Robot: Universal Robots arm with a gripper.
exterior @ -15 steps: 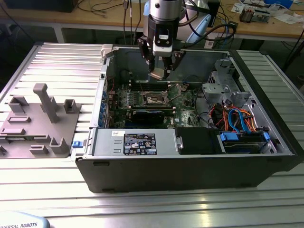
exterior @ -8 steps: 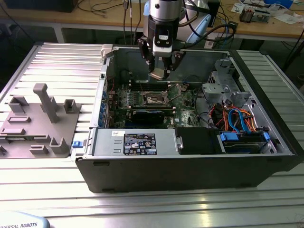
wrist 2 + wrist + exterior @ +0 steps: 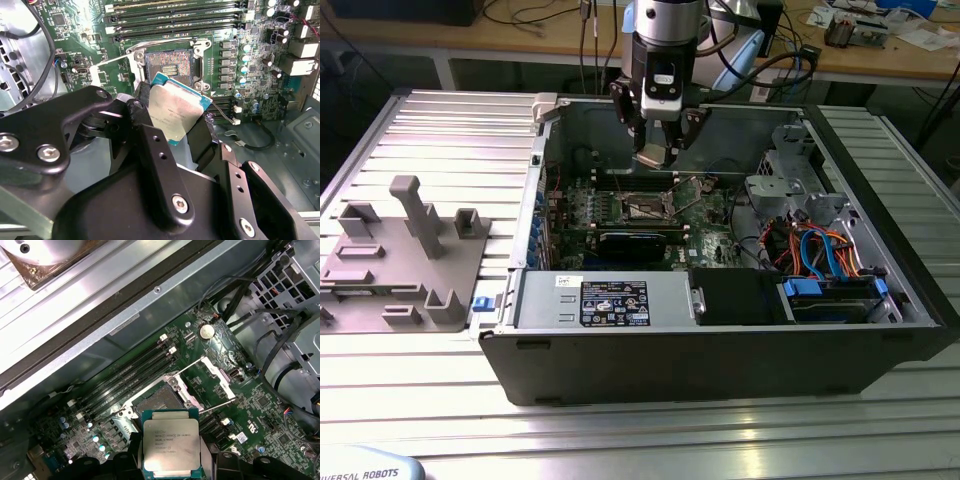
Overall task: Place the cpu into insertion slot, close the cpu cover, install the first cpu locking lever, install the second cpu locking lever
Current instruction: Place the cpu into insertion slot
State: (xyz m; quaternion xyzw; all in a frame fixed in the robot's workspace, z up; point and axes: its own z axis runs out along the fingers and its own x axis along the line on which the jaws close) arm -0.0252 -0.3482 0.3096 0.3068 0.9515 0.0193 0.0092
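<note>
A robot arm's gripper (image 3: 658, 148) pinches the cpu (image 3: 177, 112) by two opposite edges, metal top facing up, and holds it in the air over the green motherboard (image 3: 260, 405) of an open computer case (image 3: 720, 360). The insertion slot (image 3: 155, 400) lies bare just beneath. Its cpu cover (image 3: 695, 185) stands swung up, apparently to leave the chip a free way down. The chip is not yet seated.
</note>
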